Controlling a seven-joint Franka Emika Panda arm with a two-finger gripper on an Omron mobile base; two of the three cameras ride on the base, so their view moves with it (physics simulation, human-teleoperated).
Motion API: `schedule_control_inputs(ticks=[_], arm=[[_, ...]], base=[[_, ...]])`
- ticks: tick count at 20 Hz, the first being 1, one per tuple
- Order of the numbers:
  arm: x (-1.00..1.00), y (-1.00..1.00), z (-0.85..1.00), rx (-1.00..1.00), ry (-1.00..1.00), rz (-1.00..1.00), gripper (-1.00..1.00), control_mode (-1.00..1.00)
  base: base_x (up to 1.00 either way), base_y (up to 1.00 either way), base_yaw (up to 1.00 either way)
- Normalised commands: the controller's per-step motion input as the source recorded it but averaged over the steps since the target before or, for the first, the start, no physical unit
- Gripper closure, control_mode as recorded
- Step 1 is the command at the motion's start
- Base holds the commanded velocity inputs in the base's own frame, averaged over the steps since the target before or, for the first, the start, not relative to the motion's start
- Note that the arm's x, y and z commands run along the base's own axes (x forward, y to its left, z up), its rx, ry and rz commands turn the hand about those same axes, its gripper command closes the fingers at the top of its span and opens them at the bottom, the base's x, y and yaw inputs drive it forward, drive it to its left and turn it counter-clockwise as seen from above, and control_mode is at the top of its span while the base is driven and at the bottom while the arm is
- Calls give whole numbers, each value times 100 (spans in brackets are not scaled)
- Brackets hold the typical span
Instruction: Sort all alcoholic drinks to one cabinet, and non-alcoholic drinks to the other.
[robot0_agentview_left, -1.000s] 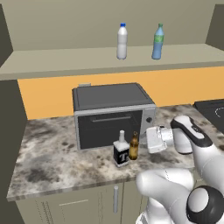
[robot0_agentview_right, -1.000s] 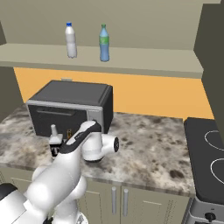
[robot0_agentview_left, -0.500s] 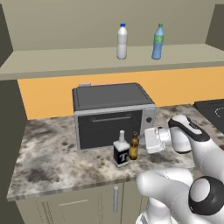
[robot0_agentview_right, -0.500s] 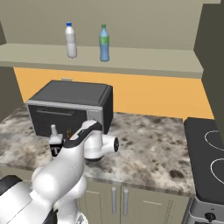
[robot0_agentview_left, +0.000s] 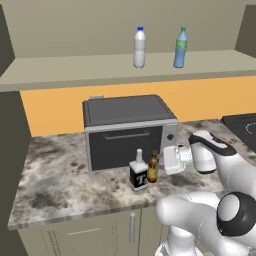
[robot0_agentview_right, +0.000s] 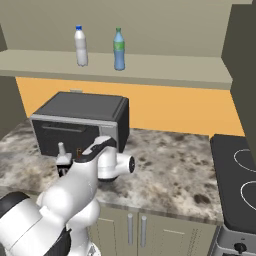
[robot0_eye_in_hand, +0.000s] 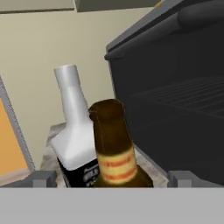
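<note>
Left base view: the hand (robot0_agentview_left: 167, 160) sits level over the mottled stone bench (robot0_agentview_left: 60, 185), its white body pointing at the slim brown beer bottle (robot0_agentview_left: 152, 168) just beside it. Beyond that stands the square black-labelled "T" bottle (robot0_agentview_left: 138, 172). High above the hand, on the shelf (robot0_agentview_left: 75, 70), stand the whitish blue-capped bottle (robot0_agentview_left: 139, 47) and the translucent blue green-topped bottle (robot0_agentview_left: 180, 48).

Right base view: the arm hides the hand; both bench bottles peek out before the boxy dark microwave (robot0_agentview_right: 82, 122).

Hand view: fingers (robot0_eye_in_hand: 43, 178) stand wide apart, the glossy beer bottle between them, unclamped.
</note>
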Motion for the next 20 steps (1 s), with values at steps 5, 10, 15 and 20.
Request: schedule_control_inputs(ticks=[5,10,15,20], arm=[[20,1,-4,0,5,0,-100,-100],[21,0,0,0,5,0,-100,-100],[12,5,-7,0,8,0,100,-100],[2,13,-10,0,9,0,100,-100]], base=[[0,0,0],[0,0,0],[0,0,0],[0,0,0]])
